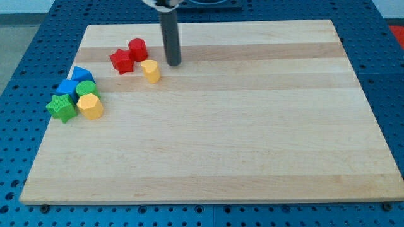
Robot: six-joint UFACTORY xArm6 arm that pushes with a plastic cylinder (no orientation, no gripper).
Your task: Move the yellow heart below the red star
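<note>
The yellow heart lies on the wooden board, just right of and slightly below the red star. A red cylinder stands close above and right of the star. My rod comes down from the view's top, and my tip rests on the board just to the right of the yellow heart, a small gap apart from it.
A cluster at the board's left holds a blue triangular block, a blue block, a green round block, a green star and a yellow hexagon. The board's left edge runs close by the cluster.
</note>
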